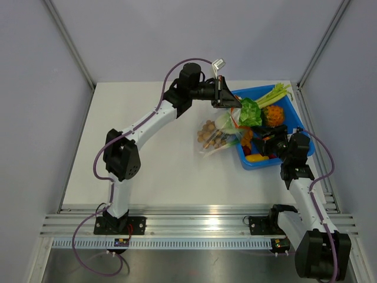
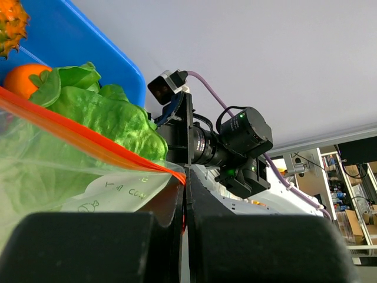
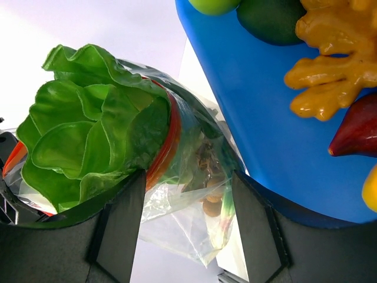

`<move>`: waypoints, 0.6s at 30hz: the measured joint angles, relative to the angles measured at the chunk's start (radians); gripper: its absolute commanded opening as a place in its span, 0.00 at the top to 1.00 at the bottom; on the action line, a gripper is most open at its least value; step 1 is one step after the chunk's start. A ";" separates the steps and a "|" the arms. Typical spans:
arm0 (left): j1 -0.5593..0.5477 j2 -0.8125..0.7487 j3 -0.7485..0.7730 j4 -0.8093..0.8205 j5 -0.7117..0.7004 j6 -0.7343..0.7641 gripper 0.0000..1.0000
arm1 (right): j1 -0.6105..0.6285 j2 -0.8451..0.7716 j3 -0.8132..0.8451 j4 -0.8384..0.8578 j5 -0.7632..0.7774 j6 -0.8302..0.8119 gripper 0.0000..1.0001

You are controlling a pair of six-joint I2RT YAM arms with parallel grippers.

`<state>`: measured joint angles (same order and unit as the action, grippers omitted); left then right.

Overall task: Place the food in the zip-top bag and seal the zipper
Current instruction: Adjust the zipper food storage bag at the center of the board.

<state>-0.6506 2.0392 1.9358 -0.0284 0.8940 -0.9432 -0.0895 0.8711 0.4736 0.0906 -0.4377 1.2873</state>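
The clear zip-top bag [image 1: 217,137] hangs from my left gripper, left of the blue bin [image 1: 293,116]. It holds the cluster of brown balls [image 1: 210,132] and a white-green piece. Green lettuce [image 1: 250,112] sticks out of its mouth. My left gripper [image 1: 232,104] is shut on the end of the orange-red zipper [image 2: 88,138], its jaws pinching the strip [image 2: 187,177]. My right gripper [image 1: 263,141] is open over the bin's left wall. In the right wrist view [image 3: 187,177] its fingers stand on either side of the bag [image 3: 194,224], below the lettuce [image 3: 88,135] and zipper [image 3: 169,138].
The bin holds celery [image 1: 274,93], a spiky orange piece [image 1: 273,115], a yellow piece [image 1: 257,157], yellow ginger [image 3: 330,53], a dark red piece [image 3: 359,130] and green fruit [image 3: 215,5]. Grey walls close the sides and back. The rail runs along the near edge.
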 measured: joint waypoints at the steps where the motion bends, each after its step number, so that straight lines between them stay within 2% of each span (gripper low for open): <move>1: 0.000 -0.002 -0.002 0.000 0.000 0.000 1.00 | -0.001 0.000 0.000 0.002 0.000 0.001 0.33; 9: 0.000 -0.028 -0.031 0.002 0.001 0.000 1.00 | -0.003 0.043 -0.003 0.071 -0.023 0.026 0.34; 18: 0.000 -0.037 -0.041 0.033 0.008 -0.019 1.00 | -0.005 0.158 0.020 0.141 -0.093 0.041 0.39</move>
<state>-0.6510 2.0018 1.8950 0.0044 0.9024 -0.9623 -0.0940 1.0290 0.4938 0.2317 -0.5308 1.3281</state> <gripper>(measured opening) 0.005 0.618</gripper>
